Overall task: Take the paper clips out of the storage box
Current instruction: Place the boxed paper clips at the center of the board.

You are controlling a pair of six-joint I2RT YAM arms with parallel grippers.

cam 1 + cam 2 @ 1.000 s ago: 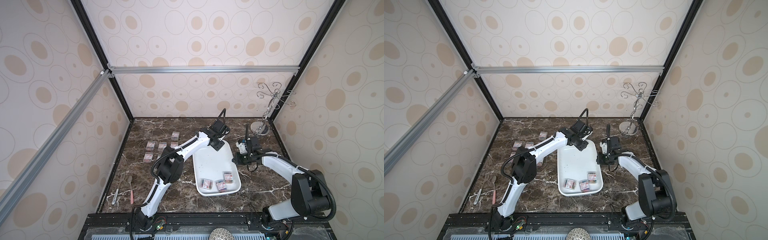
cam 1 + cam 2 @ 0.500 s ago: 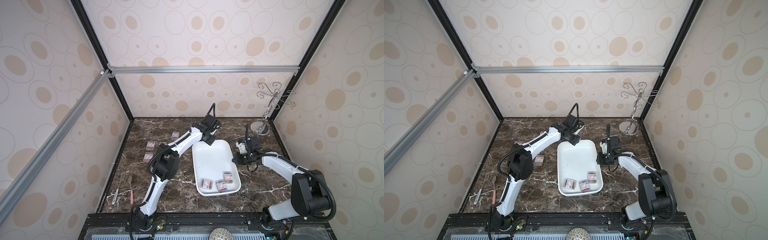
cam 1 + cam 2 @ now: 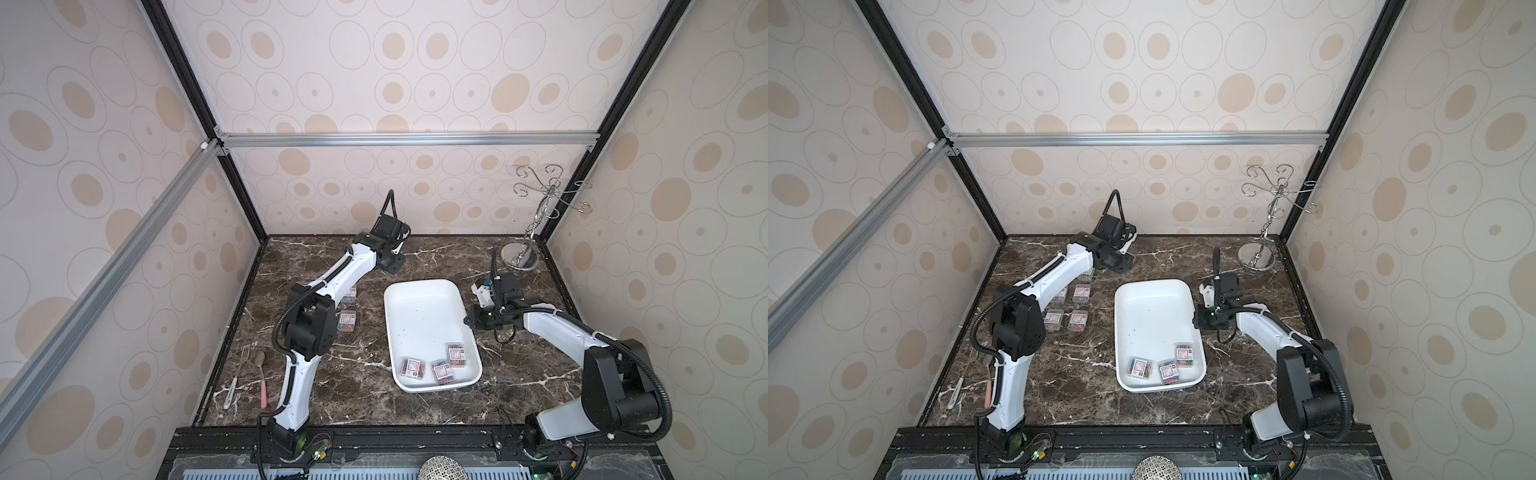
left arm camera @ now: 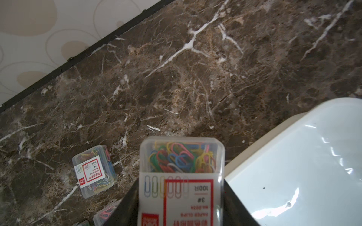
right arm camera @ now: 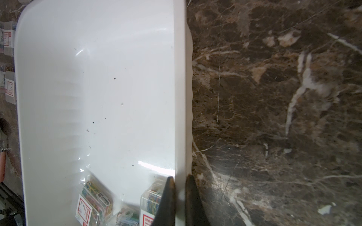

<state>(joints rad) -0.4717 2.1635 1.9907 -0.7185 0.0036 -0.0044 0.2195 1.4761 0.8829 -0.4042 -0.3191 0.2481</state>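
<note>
**Left gripper (image 4: 181, 195) swung off storage box (image 4: 293, 156)**

It pinches one paper clip box (image 4: 181, 156) above the table (image 4: 195, 78). Right gripper (image 5: 180, 182) clamps the storage box rim. Three clip boxes (image 3: 441, 371) lie inside, near end; other boxes (image 3: 1077, 320) sit on the table, left.

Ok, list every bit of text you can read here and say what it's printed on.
"100R": label of the paper clips box in the left gripper.
"3#": same label.
"PAPER CLIPS": same label.
"NO.0024": same label, faint.
Red brand tag, Chinese line: same label, not legible.
Labels on the set-down box and the three boxes in the storage box: too small.
</note>
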